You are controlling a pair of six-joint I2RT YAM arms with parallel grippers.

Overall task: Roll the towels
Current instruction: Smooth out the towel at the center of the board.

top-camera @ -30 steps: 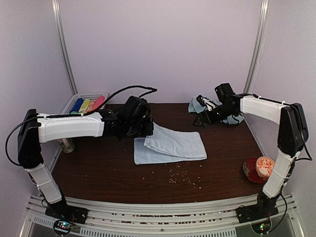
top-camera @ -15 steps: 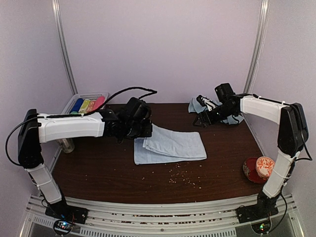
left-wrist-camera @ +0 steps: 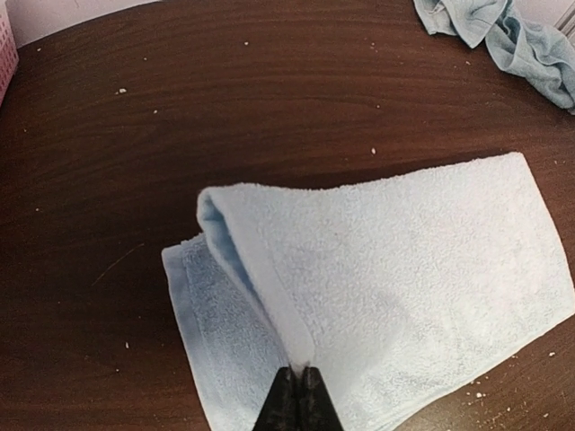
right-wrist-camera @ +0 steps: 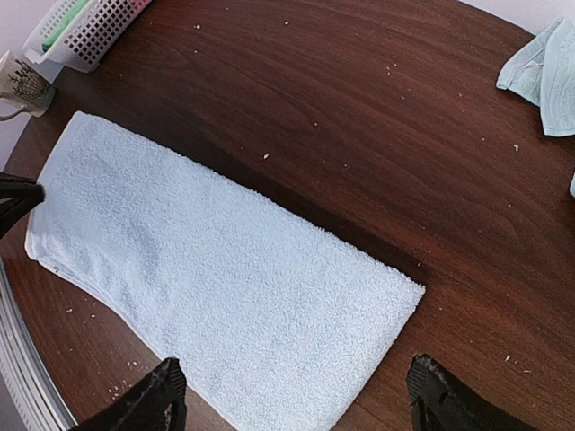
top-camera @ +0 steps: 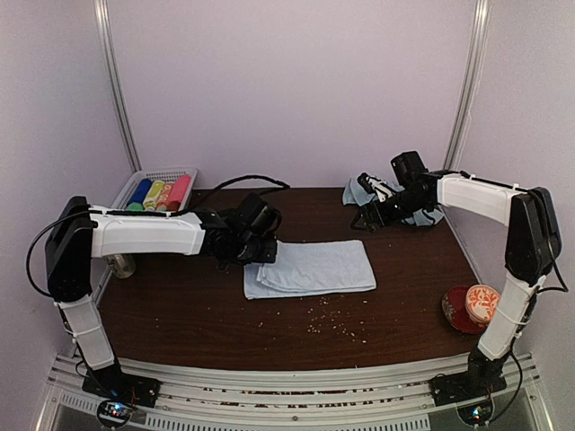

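Note:
One pale blue towel [top-camera: 314, 268] lies folded lengthwise on the middle of the dark table; it also shows in the left wrist view [left-wrist-camera: 404, 269] and the right wrist view [right-wrist-camera: 216, 287]. My left gripper [left-wrist-camera: 299, 375] is shut on the folded top edge at the towel's left end, holding that flap just over the bottom layer; it shows in the top view [top-camera: 260, 250] too. The second pale blue towel [top-camera: 364, 191] lies crumpled at the back right, and in the left wrist view [left-wrist-camera: 512, 36]. My right gripper [top-camera: 367, 215] hangs open and empty beside it, above the table [right-wrist-camera: 292, 395].
A white basket [top-camera: 153, 190] with bright coloured rolls stands at the back left. A small metal cup [top-camera: 121, 265] stands by the left arm. A red plate [top-camera: 467, 310] with a round thing on it sits front right. Crumbs [top-camera: 332, 323] lie in front of the towel.
My left gripper has lowered and moved slightly left with the towel's edge, laying the lifted flap down nearly flat over the bottom layer. The right arm has not moved.

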